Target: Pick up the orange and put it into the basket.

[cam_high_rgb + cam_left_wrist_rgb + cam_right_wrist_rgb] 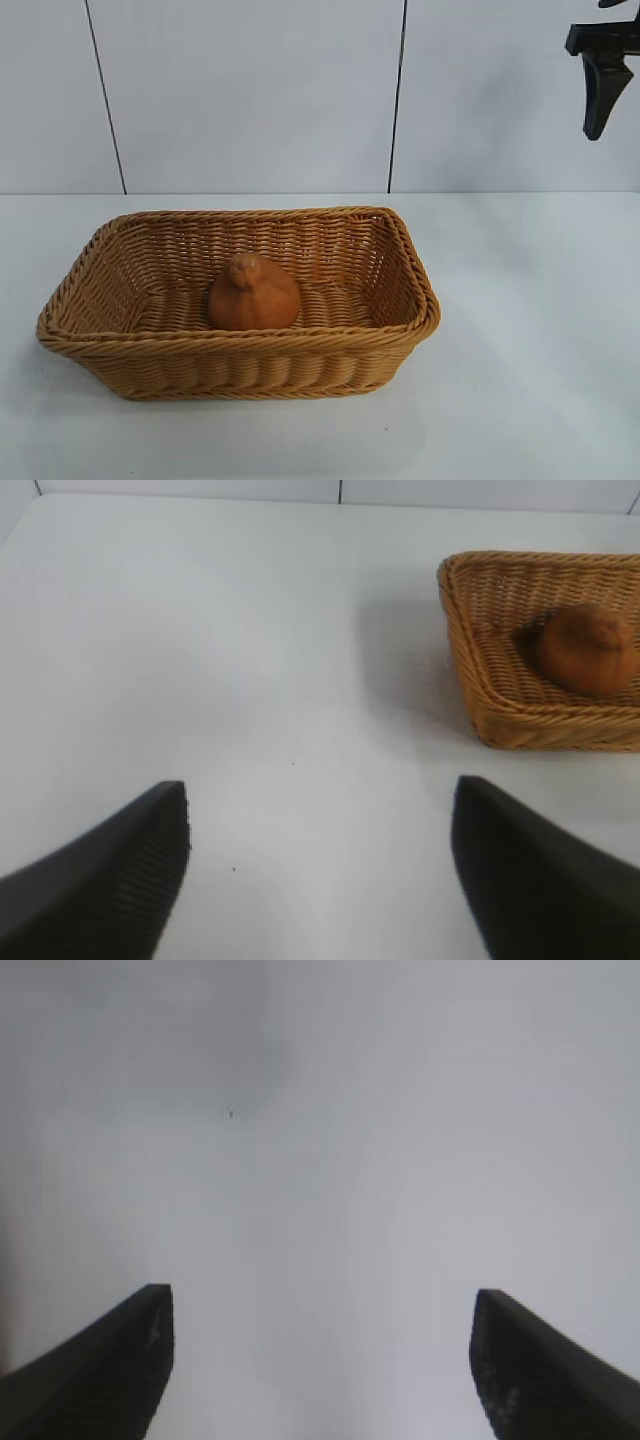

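Resting inside the basket, near its middle, the orange sits with its pointed top up. High above and to the right of the basket, the right gripper hangs with fingers spread wide, holding nothing. Well to the basket's side, the left gripper is likewise spread wide and empty above the white table.

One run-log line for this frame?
dull brownish-orange fruit: inside tan wicker basket | right gripper: open, empty, over bare table | left gripper: open, parked
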Action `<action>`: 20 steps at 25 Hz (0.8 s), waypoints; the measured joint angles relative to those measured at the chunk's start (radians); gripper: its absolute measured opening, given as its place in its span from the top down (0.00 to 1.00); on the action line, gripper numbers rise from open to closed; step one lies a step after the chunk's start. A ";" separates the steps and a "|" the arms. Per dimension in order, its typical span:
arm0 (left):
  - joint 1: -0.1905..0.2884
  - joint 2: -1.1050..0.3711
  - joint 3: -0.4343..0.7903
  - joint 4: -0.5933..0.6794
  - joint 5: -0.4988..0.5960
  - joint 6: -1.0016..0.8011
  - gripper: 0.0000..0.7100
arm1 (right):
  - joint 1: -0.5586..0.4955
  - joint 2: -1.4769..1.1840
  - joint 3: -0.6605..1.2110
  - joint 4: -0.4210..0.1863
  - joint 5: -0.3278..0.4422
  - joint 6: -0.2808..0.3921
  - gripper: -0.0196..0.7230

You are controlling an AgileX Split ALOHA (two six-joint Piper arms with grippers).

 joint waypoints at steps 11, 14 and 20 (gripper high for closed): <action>0.000 0.000 0.000 0.000 0.000 0.000 0.26 | 0.000 -0.691 0.555 0.034 -0.091 -0.003 0.22; 0.000 0.000 0.000 0.000 0.000 0.000 0.26 | 0.000 -0.874 0.647 0.034 -0.128 -0.003 0.22; 0.000 0.000 0.000 0.000 0.000 0.000 0.26 | 0.000 -1.142 0.708 0.034 -0.180 -0.004 0.22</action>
